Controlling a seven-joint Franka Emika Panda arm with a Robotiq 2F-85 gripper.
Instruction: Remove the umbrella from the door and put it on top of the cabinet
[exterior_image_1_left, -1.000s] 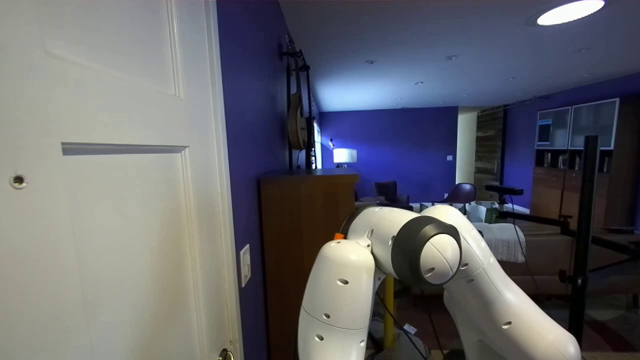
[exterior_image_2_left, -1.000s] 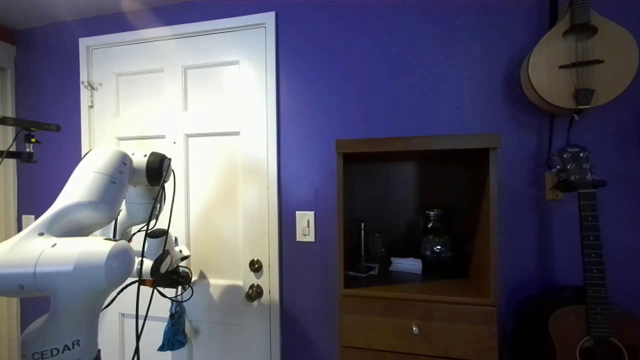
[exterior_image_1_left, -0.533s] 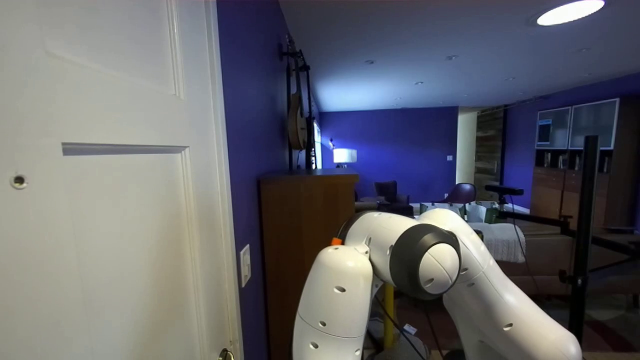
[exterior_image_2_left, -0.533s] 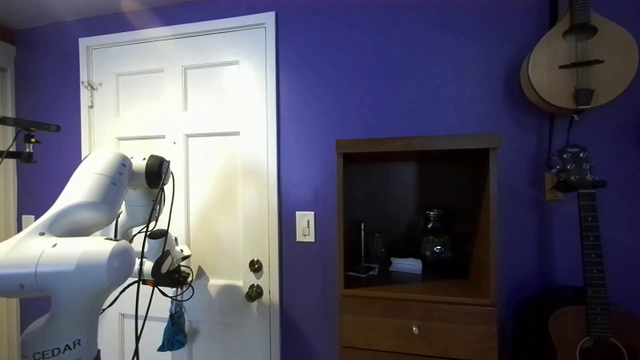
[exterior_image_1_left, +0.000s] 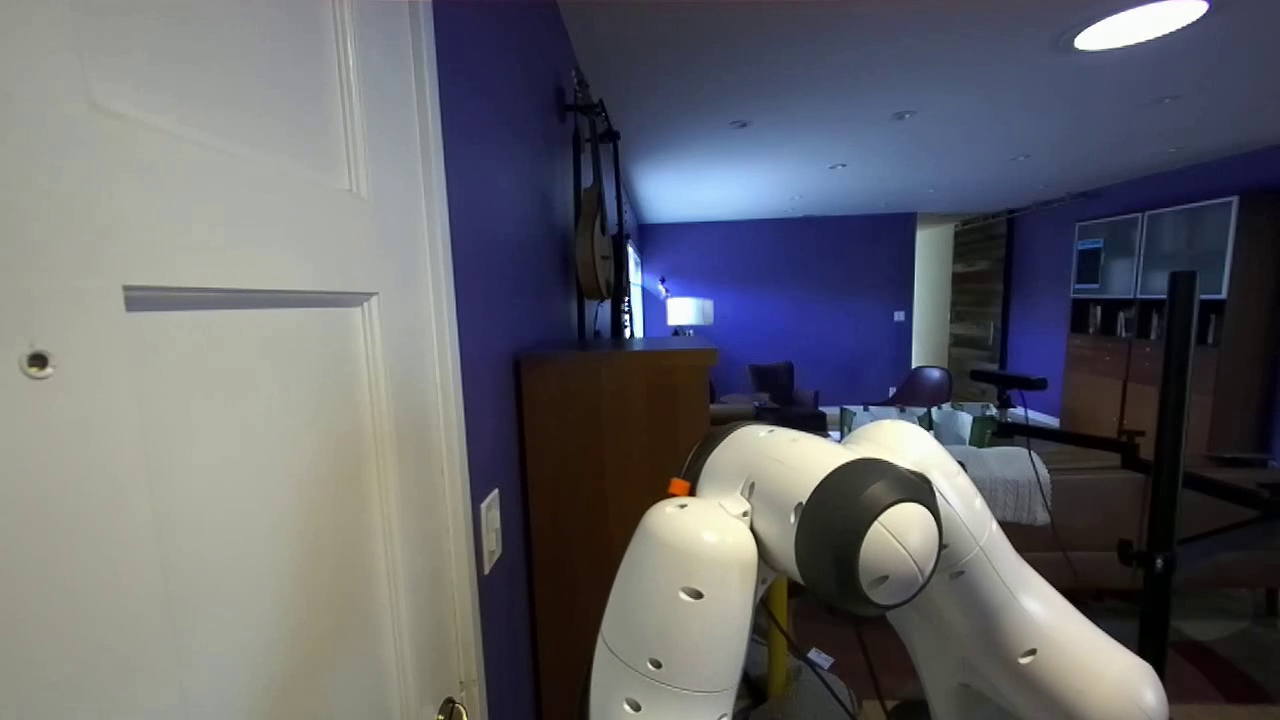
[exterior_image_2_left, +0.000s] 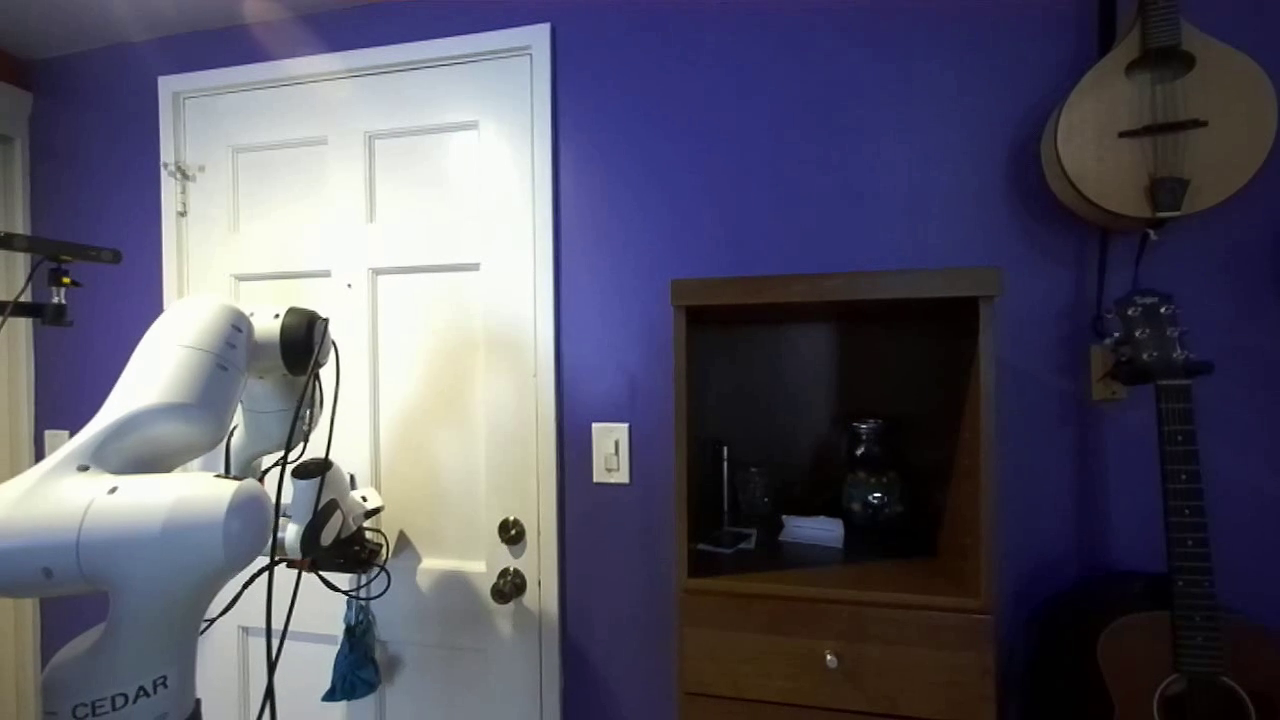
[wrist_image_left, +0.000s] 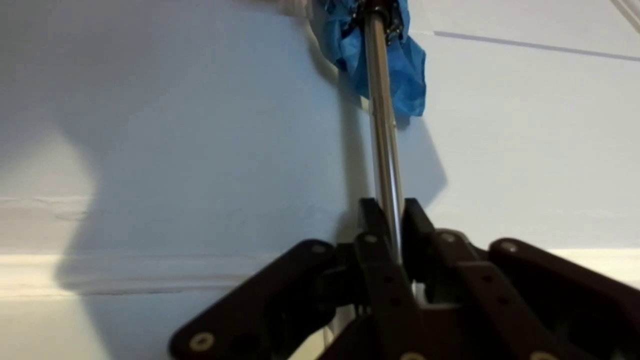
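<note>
The end effector (wrist_image_left: 392, 212) grips the umbrella (wrist_image_left: 383, 120) near the door (exterior_image_2_left: 430, 400), with open room toward the cabinet's (exterior_image_2_left: 836, 287) edge.

The wrist view crops the umbrella (wrist_image_left: 381, 110) (the end effector (wrist_image_left: 391, 212) hides part); in an exterior view, the right-hand cabinet (exterior_image_2_left: 836, 625) has its base cropped.

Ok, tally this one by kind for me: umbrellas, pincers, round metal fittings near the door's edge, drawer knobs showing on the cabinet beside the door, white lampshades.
Umbrella: 1
Pincer: 1
Round metal fittings: 2
Drawer knob: 1
White lampshade: 1
Total: 6
</note>
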